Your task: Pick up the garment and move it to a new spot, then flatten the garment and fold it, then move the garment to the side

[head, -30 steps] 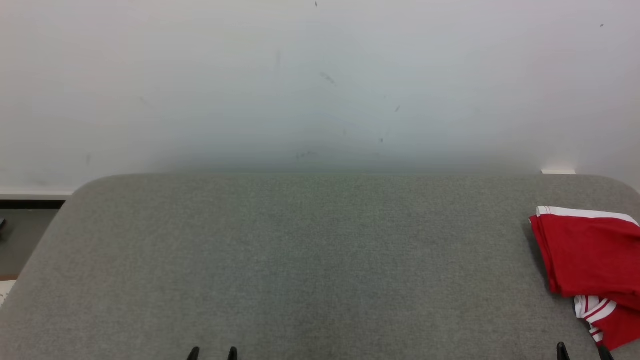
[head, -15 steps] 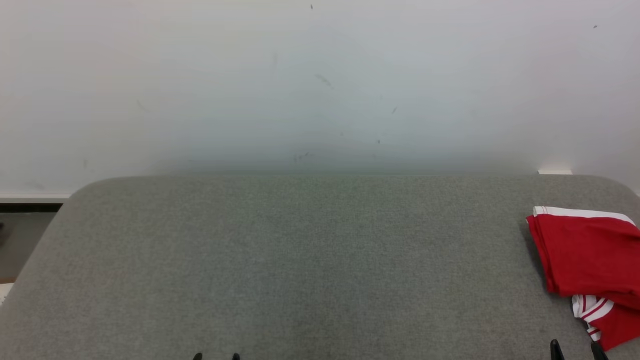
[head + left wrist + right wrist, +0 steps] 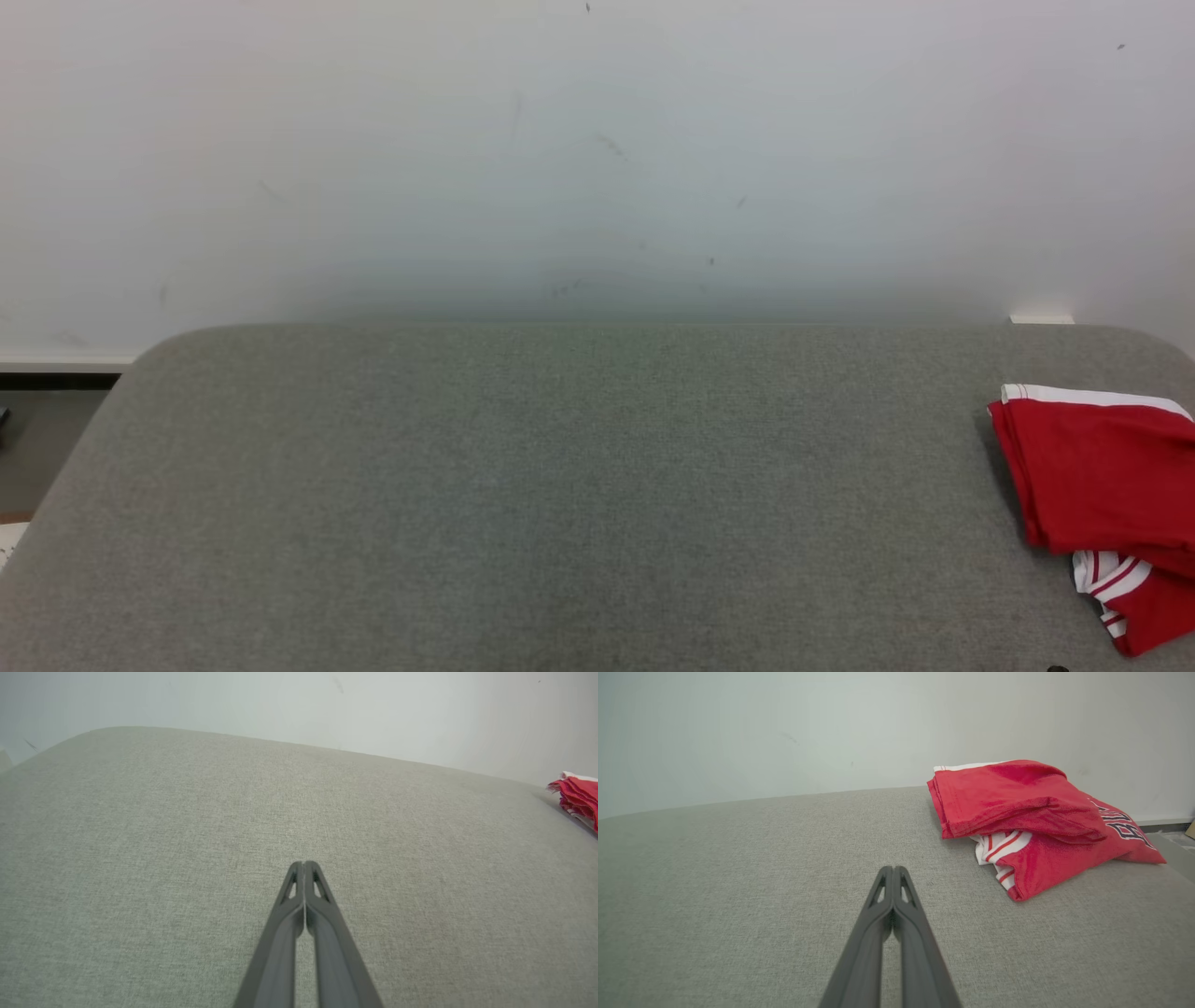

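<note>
Your garment (image 3: 1106, 471): red jersey, white trim with red stripes at cuff, dark lettering on one panel, partly hidden. Folded into loose bundle, top layer humped over lower one. Lies on grey fabric counter (image 3: 560, 485), far right end, white wall (image 3: 597, 159) behind. Your left tool (image 3: 304, 864): fingers pressed together, empty, over bare counter, well apart from garment. Your right tool (image 3: 893, 869): pinched closed, empty, near garment, not touching.

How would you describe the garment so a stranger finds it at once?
Start at the wide grey fabric-covered table before the white wall. At its right end lies the garment, loosely folded. It is bright red with white striped trim and dark lettering, unlike the plain grey around it.
</note>
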